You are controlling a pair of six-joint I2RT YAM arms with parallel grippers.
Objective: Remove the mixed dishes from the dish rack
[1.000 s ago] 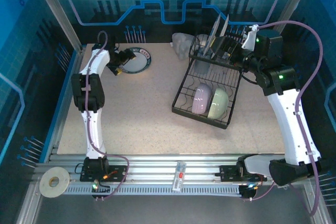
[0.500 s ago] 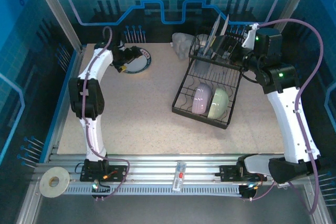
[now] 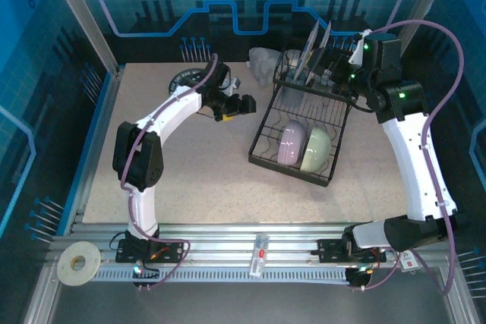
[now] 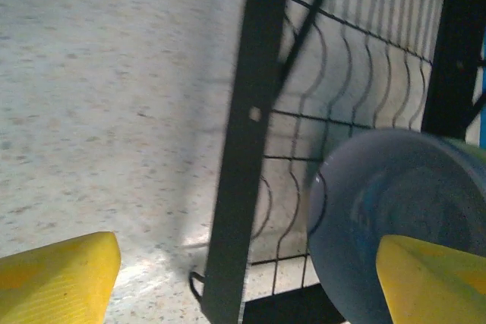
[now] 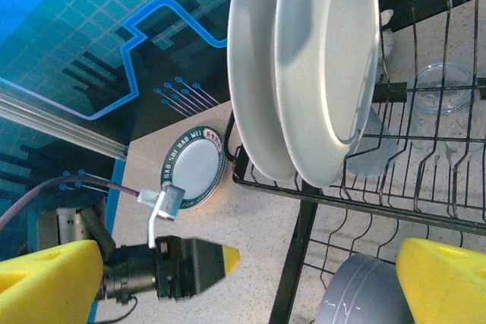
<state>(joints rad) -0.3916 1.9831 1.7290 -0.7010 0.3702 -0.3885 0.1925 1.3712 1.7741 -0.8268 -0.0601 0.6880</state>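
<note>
dish rack (image 3: 261, 123) stands right of centre, open table (image 3: 190, 165) to its left. left fingers (image 4: 53, 278) apart beside its left edge, lavender bowl (image 4: 380, 218) cut off; right fingers (image 5: 444, 278) apart near the upright plates (image 5: 319, 66).

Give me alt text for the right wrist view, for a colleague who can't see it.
Two white plates stand on edge in the black wire dish rack, seen close, a lavender bowl below them. The yellow fingers frame the view, wide apart; a green-rimmed plate lies on the table beyond.
</note>
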